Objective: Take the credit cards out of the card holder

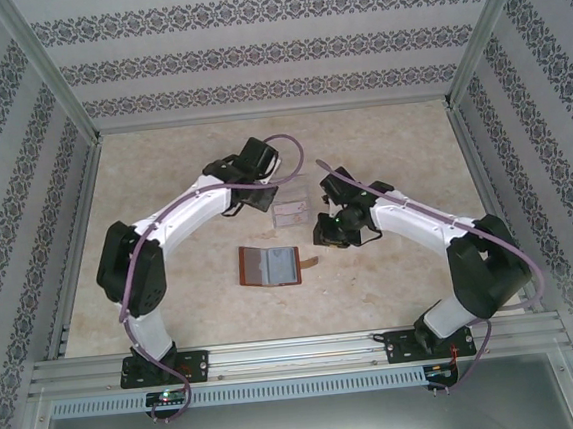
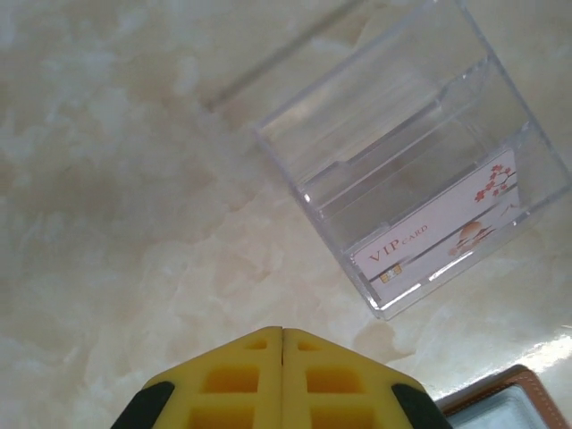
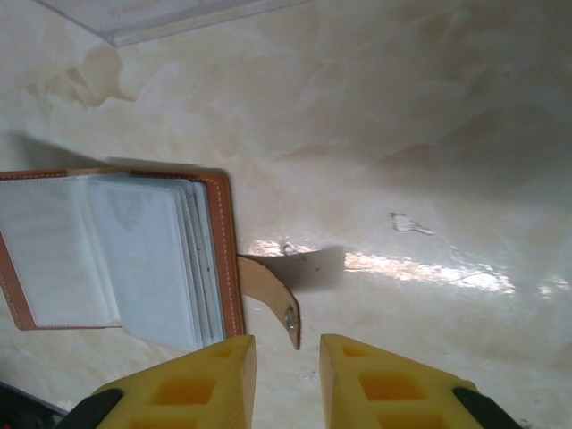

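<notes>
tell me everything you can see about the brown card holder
The card holder is a small brown leather wallet with pale stitching, lying open and flat on the marbled table. Inside, grey-blue translucent sleeves fan out. A short strap tab with a snap sticks out from one side. Only the table seems to touch it.

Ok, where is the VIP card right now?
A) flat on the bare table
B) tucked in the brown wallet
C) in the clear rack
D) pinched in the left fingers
C: the left wrist view shows the VIP card sitting in a slot of the clear rack, behind its transparent wall.
</notes>
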